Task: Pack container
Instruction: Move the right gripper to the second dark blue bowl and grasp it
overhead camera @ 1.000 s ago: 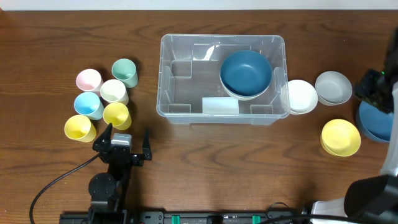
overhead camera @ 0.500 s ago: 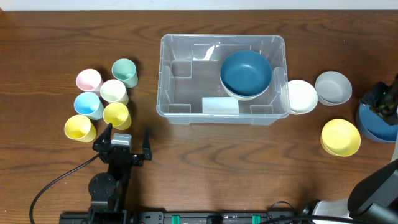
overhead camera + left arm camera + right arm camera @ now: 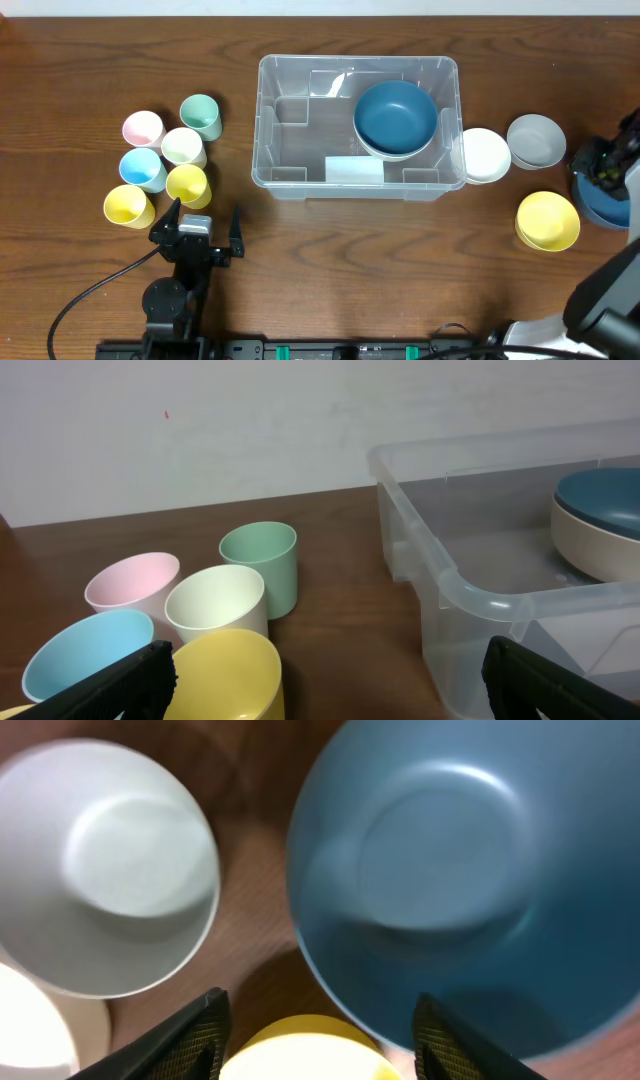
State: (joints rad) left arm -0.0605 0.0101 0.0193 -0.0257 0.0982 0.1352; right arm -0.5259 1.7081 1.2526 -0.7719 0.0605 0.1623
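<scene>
Dark brown wood-grain table (image 3: 400,260) fills the overhead view, a pale strip (image 3: 300,6) running along its far edge, plain off-white wall (image 3: 200,430) behind it in the left wrist view, lighting soft and even.

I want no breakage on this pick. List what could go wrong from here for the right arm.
1. The right gripper, open, hangs over the spot where the loose blue bowl, the yellow bowl and the grey bowl crowd together. On the way down, a finger may well strike or catch the wrong rim.
2. In the container, the packed blue bowl already sits on a pale bowl. A third on top could perch unsteadily.
</scene>
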